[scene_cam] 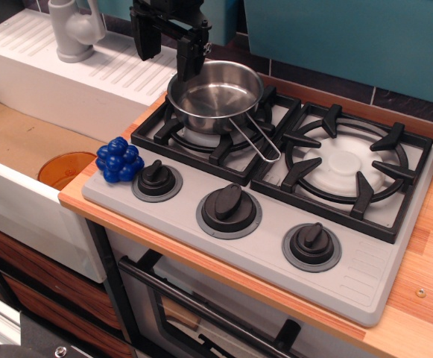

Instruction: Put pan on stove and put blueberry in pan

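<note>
The shiny steel pan (216,95) stands on the left burner grate of the grey stove (350,261), its wire handle pointing to the front right. The pan is empty. The blueberry (119,159) lies on the stove's front left corner, beside the left knob. My gripper (167,52) is open and empty, hanging just above and behind the pan's left rim, with one finger (188,58) near the rim and the other to the left, clear of the pan.
A white sink (22,160) with an orange bowl in it lies left of the stove, a grey tap (74,30) behind it. The right burner grate (350,164) is bare. Three black knobs (229,209) line the stove's front. A teal wall stands behind.
</note>
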{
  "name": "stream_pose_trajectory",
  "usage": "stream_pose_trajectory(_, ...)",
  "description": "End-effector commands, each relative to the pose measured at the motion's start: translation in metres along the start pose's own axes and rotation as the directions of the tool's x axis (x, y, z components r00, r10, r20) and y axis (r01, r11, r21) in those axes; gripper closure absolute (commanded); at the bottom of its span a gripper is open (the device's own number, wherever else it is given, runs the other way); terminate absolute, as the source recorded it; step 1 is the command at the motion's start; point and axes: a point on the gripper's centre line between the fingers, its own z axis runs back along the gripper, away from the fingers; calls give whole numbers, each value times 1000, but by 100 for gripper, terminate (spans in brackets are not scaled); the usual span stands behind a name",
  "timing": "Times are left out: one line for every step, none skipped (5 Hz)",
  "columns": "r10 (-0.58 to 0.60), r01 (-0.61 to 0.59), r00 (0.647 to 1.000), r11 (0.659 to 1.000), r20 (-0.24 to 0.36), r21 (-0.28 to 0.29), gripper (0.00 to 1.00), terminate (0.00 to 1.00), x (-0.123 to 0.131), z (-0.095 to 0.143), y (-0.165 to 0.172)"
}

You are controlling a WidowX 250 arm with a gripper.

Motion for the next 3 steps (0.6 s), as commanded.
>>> stream_pose_trajectory(63,-56,990,997,127,-52,0,0,-15,39,16)
stream_pose_trajectory(107,-100,983,994,151,-54,0,0,-40,46,17)
stream_pose_trajectory(120,-111,977,992,177,-63,0,0,-59,45,18)
